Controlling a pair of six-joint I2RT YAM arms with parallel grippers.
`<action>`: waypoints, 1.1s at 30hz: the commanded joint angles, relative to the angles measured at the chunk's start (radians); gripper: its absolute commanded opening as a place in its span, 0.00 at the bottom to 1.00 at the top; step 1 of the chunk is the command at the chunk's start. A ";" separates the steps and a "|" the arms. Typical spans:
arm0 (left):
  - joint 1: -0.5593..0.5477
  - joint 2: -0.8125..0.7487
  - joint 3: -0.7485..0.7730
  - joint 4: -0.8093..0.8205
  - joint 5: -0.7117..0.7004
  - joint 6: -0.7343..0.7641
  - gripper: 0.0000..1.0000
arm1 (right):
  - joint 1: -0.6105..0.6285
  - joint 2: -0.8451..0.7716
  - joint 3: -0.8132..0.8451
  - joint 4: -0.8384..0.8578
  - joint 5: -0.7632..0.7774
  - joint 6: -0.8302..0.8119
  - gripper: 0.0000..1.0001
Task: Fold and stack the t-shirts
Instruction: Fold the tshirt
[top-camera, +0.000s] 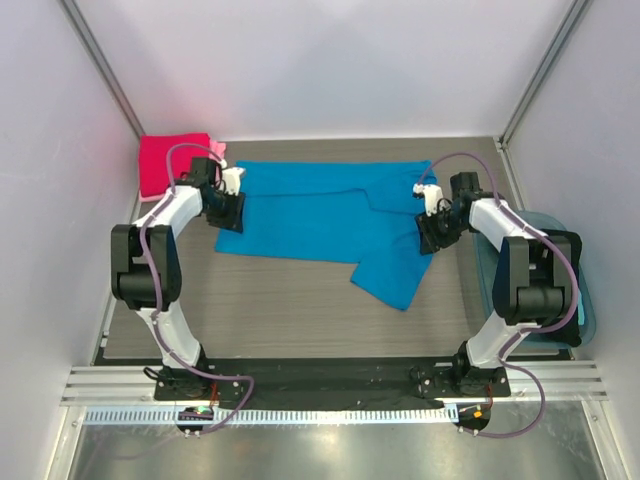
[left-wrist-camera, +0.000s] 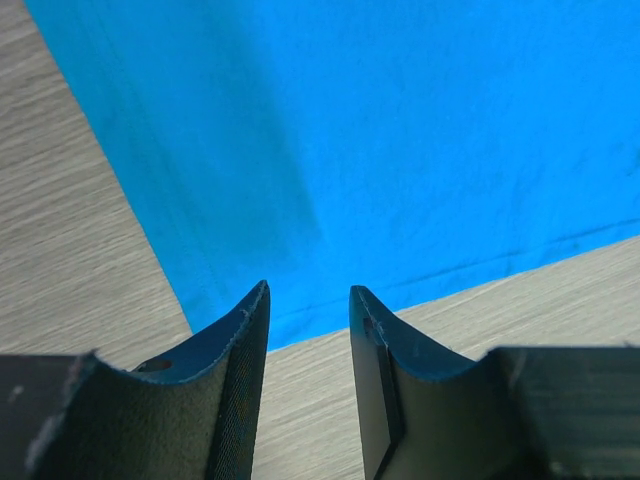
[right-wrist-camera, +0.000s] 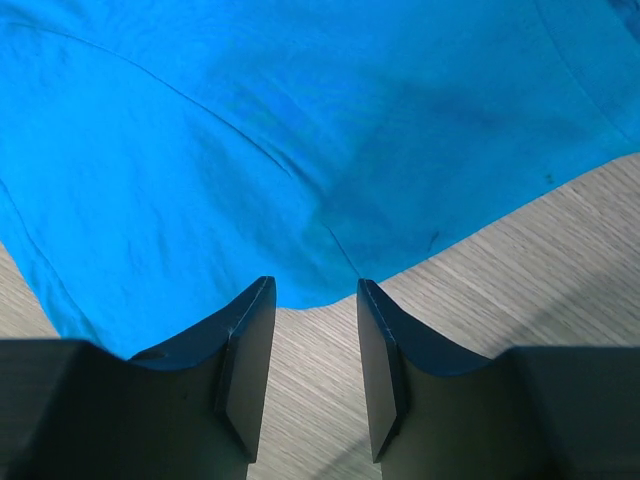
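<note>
- Overhead: blue t-shirt (top-camera: 320, 215) spread on the table (top-camera: 300, 310), red t-shirt (top-camera: 172, 163) folded far-left; blue's far side apparently already folded over.
- Left wrist: left tool (left-wrist-camera: 308, 290) apart, empty, at the shirt's corner.
- Right wrist: right tool (right-wrist-camera: 315, 285) apart at the cloth edge; both must pinch next.

The bright blue t-shirt (top-camera: 320, 215) is one solid colour with no print; in the wrist views its seams show as thin, darker blue lines. The red t-shirt (top-camera: 170, 165) is a vivid pinkish crimson, also plain. The table (top-camera: 280, 310) has a grey-brown wood-grain pattern of fine parallel streaks. The tub (top-camera: 588, 300) is a translucent pale blue. The left arm (top-camera: 170, 215) and right arm (top-camera: 495, 225) are white with black joints, and mauve cables (top-camera: 455, 158) loop along them. The left gripper (left-wrist-camera: 308, 295) and right gripper (right-wrist-camera: 315, 290) have matte black fingers. The walls (top-camera: 330, 60) are plain white.
</note>
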 joint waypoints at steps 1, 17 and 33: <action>0.001 0.041 0.021 0.001 -0.002 -0.001 0.39 | -0.002 0.016 -0.002 0.013 -0.008 -0.040 0.43; 0.010 0.072 0.056 0.008 -0.002 0.005 0.38 | 0.037 -0.013 -0.131 -0.052 0.078 -0.090 0.43; 0.011 0.014 0.059 -0.018 0.017 0.123 0.38 | 0.038 -0.024 0.209 -0.049 0.144 -0.055 0.45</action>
